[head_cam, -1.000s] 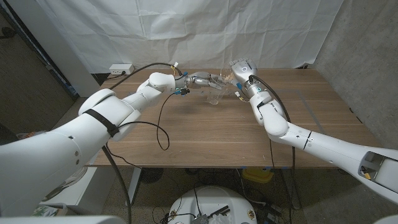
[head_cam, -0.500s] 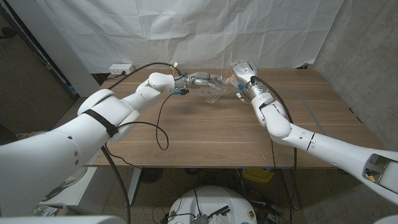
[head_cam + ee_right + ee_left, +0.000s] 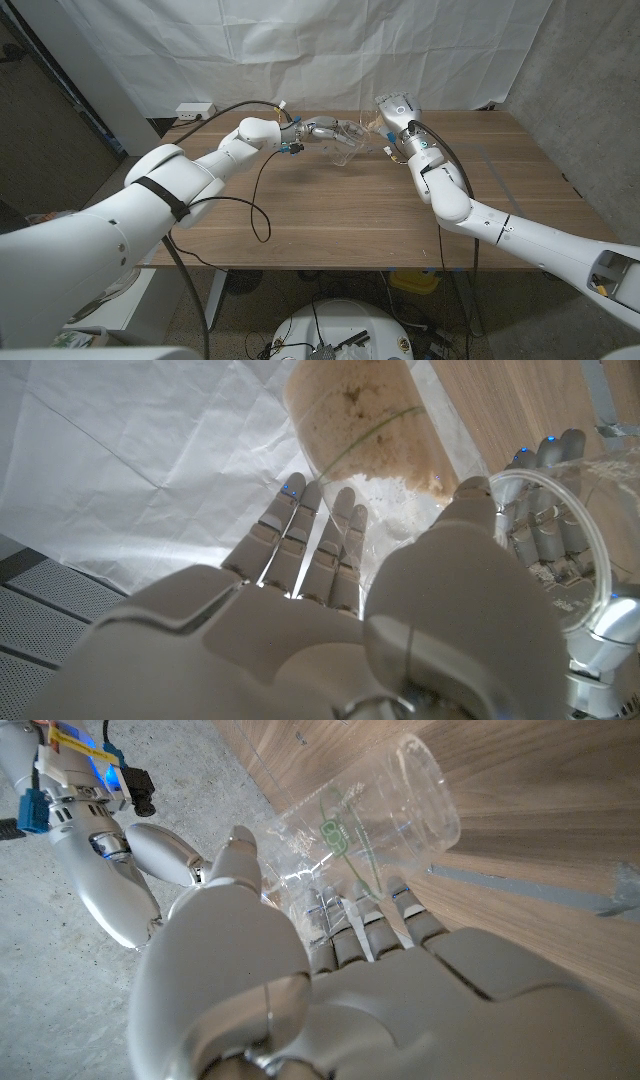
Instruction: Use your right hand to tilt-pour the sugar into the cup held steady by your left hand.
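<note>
In the head view my left hand (image 3: 328, 129) grips a clear empty cup (image 3: 345, 148) at the far middle of the table (image 3: 330, 215). The left wrist view shows this cup (image 3: 375, 815), with a green logo, lying tilted across my left hand's (image 3: 300, 980) fingers. My right hand (image 3: 393, 112) holds a second clear cup (image 3: 371, 126) close beside it. The right wrist view shows that cup of brownish sugar (image 3: 365, 435) tilted in my right hand (image 3: 400, 610). The empty cup's rim (image 3: 555, 555) is just beside it, with my left hand's fingers (image 3: 545, 460) behind it.
A white cloth backdrop (image 3: 300, 50) hangs behind the table. A white power strip (image 3: 195, 109) sits on the table's far left corner. A black cable (image 3: 258, 205) loops over the wood under my left arm. Bare wood lies between the arms.
My right hand has edged up and away from the empty cup, tilting the sugar cup further. My left hand has stayed in place with its cup.
</note>
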Action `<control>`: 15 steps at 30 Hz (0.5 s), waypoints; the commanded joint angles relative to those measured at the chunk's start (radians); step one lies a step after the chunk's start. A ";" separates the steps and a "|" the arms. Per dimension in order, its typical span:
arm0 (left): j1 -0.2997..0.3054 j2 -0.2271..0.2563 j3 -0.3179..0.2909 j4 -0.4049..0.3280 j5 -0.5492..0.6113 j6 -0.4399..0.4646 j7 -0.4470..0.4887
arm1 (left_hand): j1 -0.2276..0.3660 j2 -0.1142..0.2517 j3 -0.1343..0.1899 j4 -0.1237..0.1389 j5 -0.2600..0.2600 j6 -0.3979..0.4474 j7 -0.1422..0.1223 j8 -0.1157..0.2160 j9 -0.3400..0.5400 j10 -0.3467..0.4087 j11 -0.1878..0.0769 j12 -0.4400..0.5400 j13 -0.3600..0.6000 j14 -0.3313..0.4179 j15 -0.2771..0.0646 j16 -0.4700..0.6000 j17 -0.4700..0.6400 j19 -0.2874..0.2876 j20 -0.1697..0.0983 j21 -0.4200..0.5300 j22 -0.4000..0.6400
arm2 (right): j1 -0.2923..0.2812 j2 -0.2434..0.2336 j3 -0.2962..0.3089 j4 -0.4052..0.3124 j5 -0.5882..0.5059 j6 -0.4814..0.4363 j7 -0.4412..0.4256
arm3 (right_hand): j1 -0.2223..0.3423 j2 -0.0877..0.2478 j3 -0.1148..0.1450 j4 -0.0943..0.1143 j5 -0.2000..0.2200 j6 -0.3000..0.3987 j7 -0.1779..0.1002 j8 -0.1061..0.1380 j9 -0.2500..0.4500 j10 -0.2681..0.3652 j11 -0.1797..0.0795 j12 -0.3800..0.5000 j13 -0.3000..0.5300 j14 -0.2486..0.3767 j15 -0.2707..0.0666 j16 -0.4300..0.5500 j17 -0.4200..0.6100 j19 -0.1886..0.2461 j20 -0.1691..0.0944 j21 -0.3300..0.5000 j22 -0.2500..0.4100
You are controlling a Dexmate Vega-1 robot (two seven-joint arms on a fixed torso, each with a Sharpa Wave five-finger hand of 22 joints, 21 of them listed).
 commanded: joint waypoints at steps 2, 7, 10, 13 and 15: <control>0.005 -0.001 -0.010 -0.001 -0.007 -0.004 -0.008 | -0.002 0.010 0.019 0.019 0.003 0.016 -0.015 0.006 0.003 0.007 -0.001 0.001 0.005 0.003 -0.058 0.002 -0.001 0.000 0.005 0.005 0.002 | -0.001 -0.006 0.001 -0.012 -0.018 0.012 0.012 | -0.001 0.011 -0.009 -0.001 0.005 0.090 -0.086 -0.002 0.004 0.005 0.001 -0.006 0.004 0.012 -0.159 -0.001 0.004 0.006 -0.013 -0.002 0.003; 0.006 0.006 -0.012 -0.004 -0.003 -0.022 -0.002 | -0.003 0.013 0.020 0.021 0.004 0.014 -0.013 0.005 0.003 0.007 0.000 0.000 0.006 0.002 -0.057 0.001 -0.001 -0.001 0.007 0.005 0.002 | 0.007 0.002 -0.007 0.000 -0.040 0.016 0.036 | 0.000 0.012 -0.010 -0.001 0.005 0.093 -0.083 -0.002 0.004 0.008 0.002 -0.006 0.004 0.014 -0.159 -0.002 0.005 0.007 -0.012 -0.001 0.003; 0.006 0.006 -0.014 -0.003 -0.003 -0.016 0.006 | -0.003 0.012 0.020 0.021 0.004 0.013 -0.013 0.005 0.003 0.007 0.003 0.000 0.006 0.004 -0.058 0.002 -0.001 -0.001 0.007 0.006 0.002 | 0.015 0.003 -0.016 0.002 -0.064 0.025 0.045 | 0.000 0.012 -0.012 0.000 0.005 0.095 -0.084 -0.002 0.004 0.010 0.004 -0.006 0.005 0.015 -0.159 -0.003 0.006 0.009 -0.011 -0.001 0.003; 0.004 0.001 -0.016 0.001 -0.005 -0.001 0.014 | -0.003 0.013 0.020 0.021 0.004 0.014 -0.013 0.005 0.003 0.007 0.002 -0.001 0.006 0.004 -0.058 0.001 -0.001 0.000 0.006 0.006 0.002 | 0.016 0.011 -0.016 0.013 -0.073 0.027 0.041 | 0.002 0.014 -0.011 -0.001 0.006 0.099 -0.081 0.000 0.004 0.012 0.005 -0.006 0.006 0.017 -0.160 -0.002 0.007 0.012 -0.009 0.000 0.003; 0.002 -0.001 -0.013 0.003 -0.004 0.006 0.015 | -0.003 0.011 0.019 0.020 0.003 0.016 -0.013 0.006 0.003 0.008 0.001 -0.001 0.006 0.005 -0.060 0.002 -0.002 0.000 0.005 0.006 0.002 | 0.019 0.011 -0.019 0.018 -0.088 0.028 0.048 | 0.003 0.013 -0.012 -0.001 0.006 0.098 -0.083 -0.001 0.004 0.012 0.003 -0.006 0.006 0.016 -0.160 -0.004 0.007 0.010 -0.010 -0.001 0.003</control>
